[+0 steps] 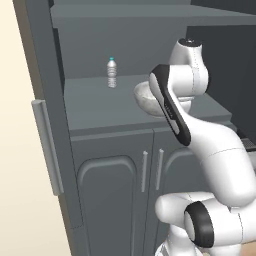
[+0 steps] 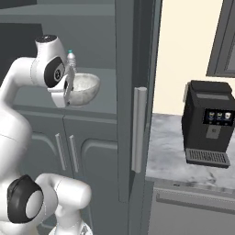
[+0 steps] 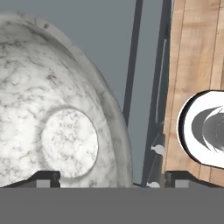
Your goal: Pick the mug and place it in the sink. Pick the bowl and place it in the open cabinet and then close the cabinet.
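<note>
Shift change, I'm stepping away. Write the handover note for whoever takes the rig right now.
Gripper: open, jaws spread either side of the bowl's rim, holding nothing.
Bowl: sits on the shelf of the open cabinet, near the front edge, beside a water bottle.
Mug and sink: cannot be confirmed from these views.
Done: bowl placed in the cabinet.
Left: back the arm out clear of the shelf, then swing the cabinet doors shut.

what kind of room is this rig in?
A kitchen, simulated by the rendered look. A tall dark grey cabinet stands open with a stone-look bowl and a water bottle on its shelf, and a black coffee machine sits on a marble counter beside it.
</note>
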